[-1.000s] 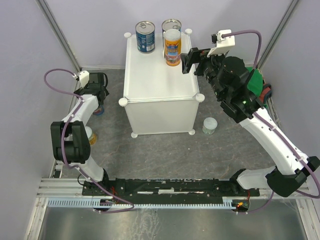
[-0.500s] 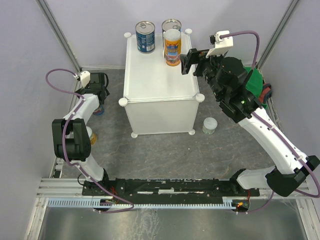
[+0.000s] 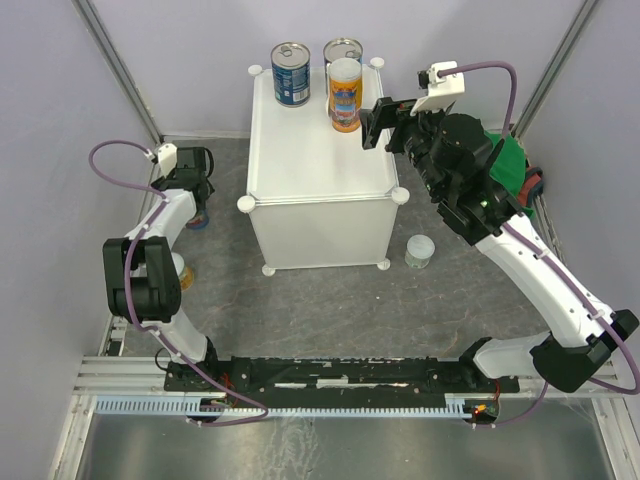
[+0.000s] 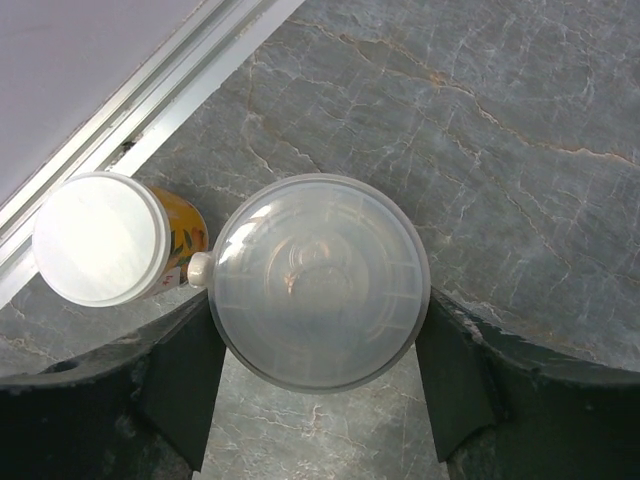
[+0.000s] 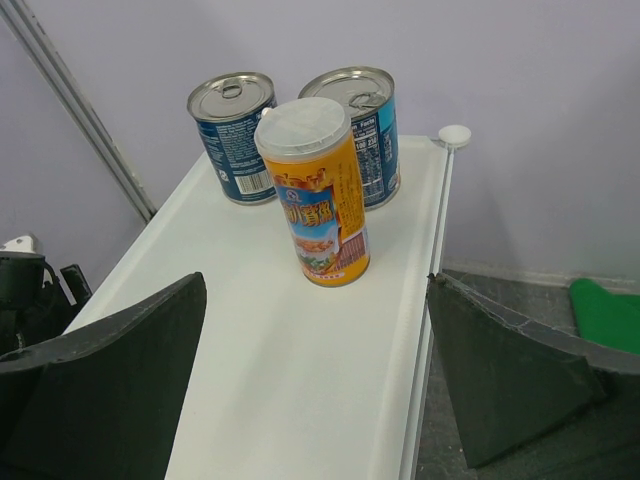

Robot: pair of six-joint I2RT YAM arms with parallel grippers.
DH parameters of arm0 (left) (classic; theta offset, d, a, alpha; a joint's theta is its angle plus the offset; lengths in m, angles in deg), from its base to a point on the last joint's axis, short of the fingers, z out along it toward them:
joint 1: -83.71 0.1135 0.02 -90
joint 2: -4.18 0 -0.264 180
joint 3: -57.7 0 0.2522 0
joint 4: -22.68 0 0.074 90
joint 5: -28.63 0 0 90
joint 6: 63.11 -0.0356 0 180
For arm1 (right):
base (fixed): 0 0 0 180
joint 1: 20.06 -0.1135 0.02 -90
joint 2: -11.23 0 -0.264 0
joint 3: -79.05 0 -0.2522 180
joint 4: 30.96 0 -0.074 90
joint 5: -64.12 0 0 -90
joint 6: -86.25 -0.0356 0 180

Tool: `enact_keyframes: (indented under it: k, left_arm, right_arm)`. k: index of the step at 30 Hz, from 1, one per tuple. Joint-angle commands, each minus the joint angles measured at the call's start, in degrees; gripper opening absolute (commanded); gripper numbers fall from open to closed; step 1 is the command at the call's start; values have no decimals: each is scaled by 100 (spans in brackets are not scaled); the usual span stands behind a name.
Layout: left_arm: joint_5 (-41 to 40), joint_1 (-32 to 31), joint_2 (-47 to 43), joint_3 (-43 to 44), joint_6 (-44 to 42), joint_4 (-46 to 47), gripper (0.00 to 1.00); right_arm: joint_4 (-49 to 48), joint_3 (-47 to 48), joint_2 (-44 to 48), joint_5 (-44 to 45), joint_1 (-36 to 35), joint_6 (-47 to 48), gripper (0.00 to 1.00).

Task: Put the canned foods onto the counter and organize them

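Left end effector [image 4: 319,335] slants down, closing on a clear-lidded container [image 4: 320,280]; right end effector [image 5: 315,300] hovers open.

Left arm [image 3: 150,250]: is bending sharply at the elbow, wrist slanting down near the floor.
Left gripper [image 4: 320,340]: is closing on a clear-lidded container [image 4: 318,280], one finger on each side.
Right arm [image 3: 545,275]: is stretching forward, raised.
Right gripper [image 5: 315,300]: is gaping wide, holding nothing.

Grey marbled floor [image 3: 330,310], lavender walls [image 3: 50,90] all round. Green cloth [image 3: 516,158] on the floor far right, partly hidden. Aluminium rail [image 4: 170,95] along the left wall's base.
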Motion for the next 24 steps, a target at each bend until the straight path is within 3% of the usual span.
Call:
enact_keyframes:
  k: [1,4,7,12,20,24]
  left_arm:
    - [295,-8,-111,-88,-132,305,72]
    - [358,-7,-175,-184,-104,354,52]
    - [432,-4,-256,-280,-84,375,40]
    - [658,-20,-498,-451,-100,463,33]
    - [1352,-118,-1226,-1004,-473,1227,30]
    - [1334,-298,-1541,-1121,-704,1227,29]
  right_arm:
    - [-138,50,1,-15,-15,-25,99]
    - [-113,41,15,-6,-10,-26,99]
    - [-76,48,16,-7,-11,-16,99]
    - [-27,114,20,19,-13,61,99]
    - [44,154,95,11,-9,138,99]
    - [169,253,96,24,-11,177,99]
